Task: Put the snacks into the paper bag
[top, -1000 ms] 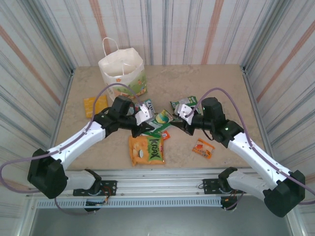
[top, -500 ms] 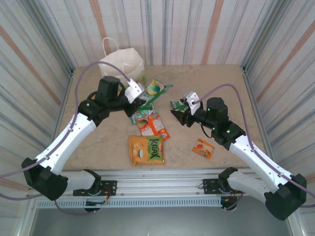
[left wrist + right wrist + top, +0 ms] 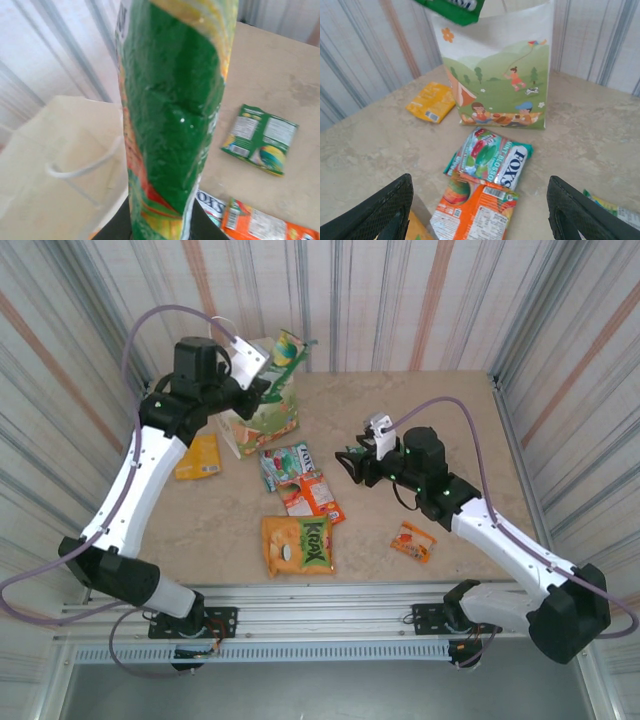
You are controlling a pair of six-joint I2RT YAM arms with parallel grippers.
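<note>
The green packet (image 3: 170,125) overran the top and bottom of my left wrist view, hiding where my left gripper (image 3: 268,368) pinched it. The paper bag (image 3: 40,200) by the table's far left corner was blurred behind it, its top cut off in my right wrist view.

2 white arms (image 3: 128,490) w/ black joints (image 3: 112,575), lilac cables (image 3: 160,312), black mesh-textured fingers (image 3: 385,210), prob. green LEDs (image 3: 438,496)

The left hand (image 3: 268,370) has lifted a green packet (image 3: 288,348) from mid-tabletop to above the bag (image 3: 268,420) by the far-left corner.
</note>
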